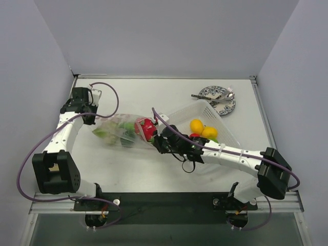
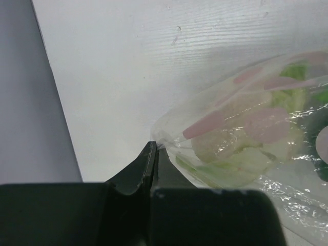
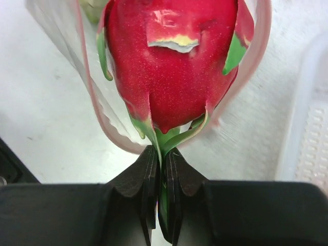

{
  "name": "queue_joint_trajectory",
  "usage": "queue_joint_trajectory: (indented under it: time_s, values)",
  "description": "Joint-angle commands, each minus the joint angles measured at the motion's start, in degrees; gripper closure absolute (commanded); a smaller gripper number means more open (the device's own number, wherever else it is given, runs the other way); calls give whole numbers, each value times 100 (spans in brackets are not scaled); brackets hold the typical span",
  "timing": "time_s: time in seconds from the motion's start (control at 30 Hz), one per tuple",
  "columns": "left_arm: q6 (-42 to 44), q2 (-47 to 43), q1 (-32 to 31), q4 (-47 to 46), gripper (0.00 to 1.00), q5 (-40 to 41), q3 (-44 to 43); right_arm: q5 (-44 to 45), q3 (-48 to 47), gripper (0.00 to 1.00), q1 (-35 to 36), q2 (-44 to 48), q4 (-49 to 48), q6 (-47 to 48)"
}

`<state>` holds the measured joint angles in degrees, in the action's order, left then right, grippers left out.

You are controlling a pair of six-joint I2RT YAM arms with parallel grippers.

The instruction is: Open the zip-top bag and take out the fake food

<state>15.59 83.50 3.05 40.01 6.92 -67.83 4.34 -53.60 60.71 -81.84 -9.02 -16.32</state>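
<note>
Both clenched | left jaws: zip-top bag (image 2: 225, 136) corner | right jaws: fake food (image 3: 169, 72) leaf, half-hidden

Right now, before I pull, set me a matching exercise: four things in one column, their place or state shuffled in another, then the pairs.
1 left pincer
2 right pincer
3 yellow fruits
4 plate

A in the white tray
B beyond that tray, far right
C shut on the zip-top bag's corner
D shut on the red fruit's green tip

Pairs: 1-C, 2-D, 3-A, 4-B
</note>
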Motion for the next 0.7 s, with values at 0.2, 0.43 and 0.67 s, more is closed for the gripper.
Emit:
queue_joint_trajectory:
  time_s: [0.2,0.43,0.67]
  values:
    - [163,-229,170,-547,100,319,253,119,-185,100,-252,651,1319,-205]
    - [233,-177,266,-626,100,284,288,1270,139,100,-550,2380,2105,-47]
    - [163,-229,179,-468,100,126,200,1904,342,99,-1604,2885,2289,-336]
